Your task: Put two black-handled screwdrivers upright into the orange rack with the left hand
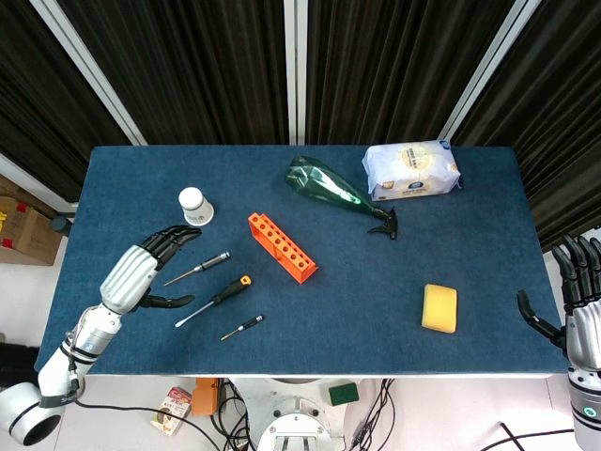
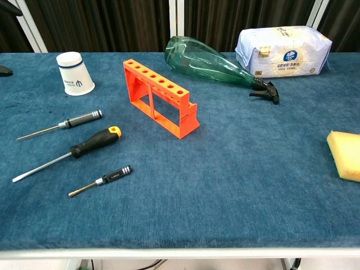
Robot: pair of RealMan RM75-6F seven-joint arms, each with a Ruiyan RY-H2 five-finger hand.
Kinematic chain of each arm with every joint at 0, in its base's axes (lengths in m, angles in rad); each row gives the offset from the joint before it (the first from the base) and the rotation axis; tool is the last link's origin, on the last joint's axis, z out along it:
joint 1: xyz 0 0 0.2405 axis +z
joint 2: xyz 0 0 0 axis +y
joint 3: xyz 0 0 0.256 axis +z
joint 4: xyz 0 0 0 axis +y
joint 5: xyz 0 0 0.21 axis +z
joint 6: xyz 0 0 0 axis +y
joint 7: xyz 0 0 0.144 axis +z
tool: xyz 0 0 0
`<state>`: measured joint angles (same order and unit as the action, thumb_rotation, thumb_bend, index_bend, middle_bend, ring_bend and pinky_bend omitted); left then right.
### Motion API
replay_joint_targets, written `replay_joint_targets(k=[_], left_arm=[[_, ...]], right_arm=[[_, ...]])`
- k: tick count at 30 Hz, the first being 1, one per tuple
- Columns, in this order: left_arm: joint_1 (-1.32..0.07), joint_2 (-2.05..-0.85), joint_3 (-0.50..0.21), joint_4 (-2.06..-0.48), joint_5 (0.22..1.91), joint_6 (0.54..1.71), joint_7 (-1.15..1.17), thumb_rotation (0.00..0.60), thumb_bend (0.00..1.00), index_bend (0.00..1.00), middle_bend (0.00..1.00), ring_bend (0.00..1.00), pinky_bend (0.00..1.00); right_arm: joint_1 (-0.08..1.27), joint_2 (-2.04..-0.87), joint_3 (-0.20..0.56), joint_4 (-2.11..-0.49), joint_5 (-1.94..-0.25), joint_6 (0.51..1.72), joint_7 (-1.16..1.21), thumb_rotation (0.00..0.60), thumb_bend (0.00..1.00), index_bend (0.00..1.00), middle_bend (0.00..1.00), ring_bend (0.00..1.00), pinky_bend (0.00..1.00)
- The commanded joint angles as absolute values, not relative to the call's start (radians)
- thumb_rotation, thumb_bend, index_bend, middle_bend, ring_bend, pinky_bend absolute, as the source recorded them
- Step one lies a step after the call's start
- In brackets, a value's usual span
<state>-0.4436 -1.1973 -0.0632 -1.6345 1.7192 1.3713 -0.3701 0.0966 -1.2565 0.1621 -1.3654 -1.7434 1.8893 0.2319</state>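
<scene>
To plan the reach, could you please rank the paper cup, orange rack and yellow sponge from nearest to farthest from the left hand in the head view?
From the left hand:
1. Paper cup, just beyond its fingers.
2. Orange rack, mid-table.
3. Yellow sponge, far right side.

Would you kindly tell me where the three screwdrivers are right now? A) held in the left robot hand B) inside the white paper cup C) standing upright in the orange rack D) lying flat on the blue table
D: all three screwdrivers lie flat on the blue table, the orange rack has empty holes, and the left robot hand holds nothing.
</scene>
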Motion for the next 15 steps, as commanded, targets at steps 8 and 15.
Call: replay_joint_targets(k=[8, 15], left_arm=[[-0.450, -1.189, -0.041, -1.653, 1.703, 1.338, -0.336, 0.600, 0.09, 0.14, 0.14, 0.10, 0.20], [-0.457, -1.177, 0.008, -1.688, 1.689, 1.250, -0.262, 0.600, 0.08, 0.26, 0.20, 0.13, 0.26]], right_arm=[[0.097, -1.253, 0.162, -1.349, -1.737, 1.897, 0.250, 0.600, 0.37, 0.00, 0.00, 0.00, 0.00], [0.098, -1.250, 0.162, -1.344, -1.725, 1.893, 0.253, 0.600, 0.37, 0.00, 0.00, 0.00, 0.00]])
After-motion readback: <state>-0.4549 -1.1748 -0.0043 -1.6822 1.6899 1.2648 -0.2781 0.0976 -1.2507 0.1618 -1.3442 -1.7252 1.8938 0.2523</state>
